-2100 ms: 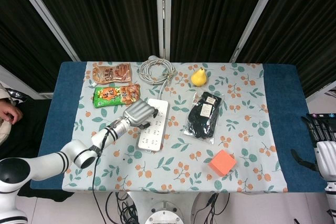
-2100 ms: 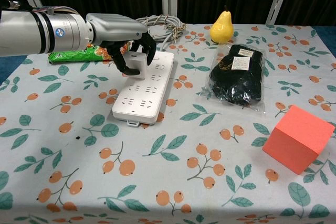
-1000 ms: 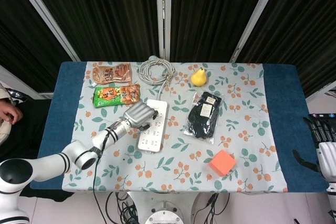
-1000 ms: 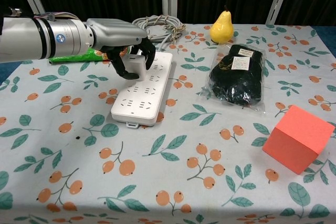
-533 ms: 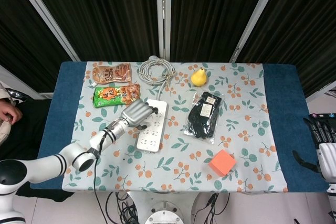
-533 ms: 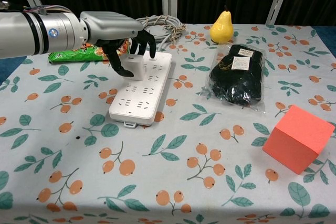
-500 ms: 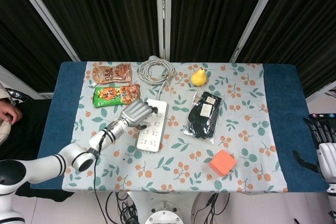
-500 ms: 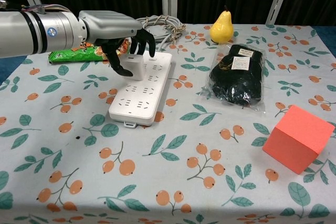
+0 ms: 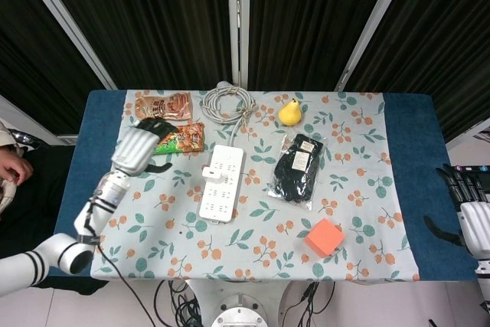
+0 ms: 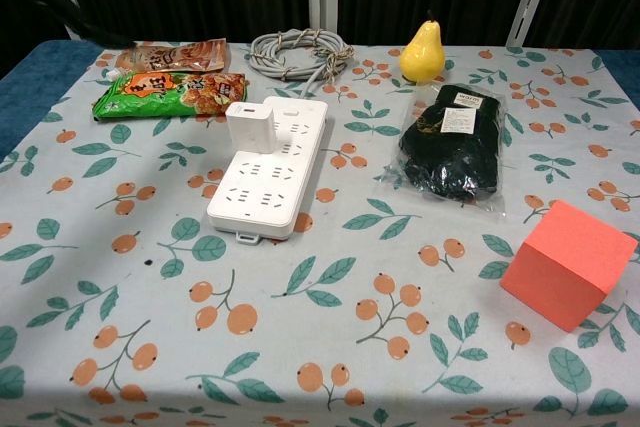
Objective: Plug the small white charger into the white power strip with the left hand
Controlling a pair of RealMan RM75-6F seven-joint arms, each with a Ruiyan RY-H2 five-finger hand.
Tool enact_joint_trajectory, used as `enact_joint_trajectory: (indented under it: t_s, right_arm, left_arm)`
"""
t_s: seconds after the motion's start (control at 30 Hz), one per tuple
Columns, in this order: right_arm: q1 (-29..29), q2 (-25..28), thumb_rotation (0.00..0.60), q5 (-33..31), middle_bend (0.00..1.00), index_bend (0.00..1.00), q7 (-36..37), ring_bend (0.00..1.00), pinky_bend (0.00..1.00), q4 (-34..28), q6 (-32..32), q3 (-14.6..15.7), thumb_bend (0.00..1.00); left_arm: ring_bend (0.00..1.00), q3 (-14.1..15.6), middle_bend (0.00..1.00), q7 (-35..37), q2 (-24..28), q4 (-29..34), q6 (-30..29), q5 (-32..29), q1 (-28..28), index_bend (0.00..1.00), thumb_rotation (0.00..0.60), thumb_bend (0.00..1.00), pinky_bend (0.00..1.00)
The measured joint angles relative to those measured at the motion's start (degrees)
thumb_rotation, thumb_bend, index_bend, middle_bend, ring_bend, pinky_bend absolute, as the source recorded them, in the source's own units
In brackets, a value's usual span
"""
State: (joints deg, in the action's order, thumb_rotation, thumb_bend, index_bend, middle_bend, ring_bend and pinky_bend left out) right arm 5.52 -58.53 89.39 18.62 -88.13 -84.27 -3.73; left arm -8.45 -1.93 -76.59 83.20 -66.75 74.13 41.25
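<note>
Now seated upright in the white power strip (image 10: 267, 166), at its far left corner: the small white charger (image 10: 248, 126), well clear of the left hand's fingers (image 9: 150, 125) and off to their right in the head view. Left hand (image 9: 136, 151) raised over the table's (image 9: 92, 189) left side, fingers spread and grasping nothing, tips lying over the near end of the green snack packet (image 10: 168, 91). Beyond those fingers, a brown snack packet (image 10: 166, 53); further right of them, a coiled grey cable (image 10: 296, 51) running down to the strip's far end. Well to the right of the left hand's fingers, past the strip: a yellow pear (image 10: 422, 49) standing upright, a black item in a clear bag (image 10: 450, 150) just in front of it, and an orange block (image 10: 568, 262) nearer the table's front edge. Right hand (image 9: 465, 208) parked off the table's right edge, fingers apart and holding nothing, far from everything on the floral tablecloth (image 10: 330, 337). Left hand partly out of frame in the chest view; only the head view shows it whole.
</note>
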Motion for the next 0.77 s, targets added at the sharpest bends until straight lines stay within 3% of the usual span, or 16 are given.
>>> enact_joint_trajectory:
  t_s: [0.17, 0.3, 0.5, 0.77]
  right_arm:
    - [1.6, 0.01, 0.6, 0.41, 0.0, 0.0, 1.6, 0.0, 0.0, 1.39, 1.9, -0.12, 0.21]
    - [2.69, -0.56, 0.6, 0.73, 0.0, 0.0, 1.89, 0.0, 0.0, 2.44, 2.83, -0.22, 0.21]
    - [2.48, -1.92, 0.6, 0.9, 0.0, 0.0, -0.28, 0.0, 0.0, 2.79, 1.69, -0.15, 0.21]
    - [0.49, -3.94, 0.6, 1.76, 0.0, 0.0, -5.22, 0.0, 0.0, 1.98, -2.24, 0.67, 0.21]
  left_arm:
    - [0.04, 0.54, 0.15, -1.17, 2.84, 0.85, -10.23, -1.25, -8.44, 0.2, 0.6, 0.14, 0.03]
    - [0.02, 2.78, 0.15, -3.59, 5.62, 1.85, -16.62, -1.75, -15.8, 0.2, 0.6, 0.14, 0.0]
    - [0.02, 6.81, 0.15, -6.7, 8.9, 5.2, -22.13, -1.76, -24.24, 0.2, 0.6, 0.14, 0.0]
    - [0.02, 10.46, 0.15, -10.17, 10.27, 10.57, -24.45, -0.34, -30.45, 0.2, 0.6, 0.14, 0.0]
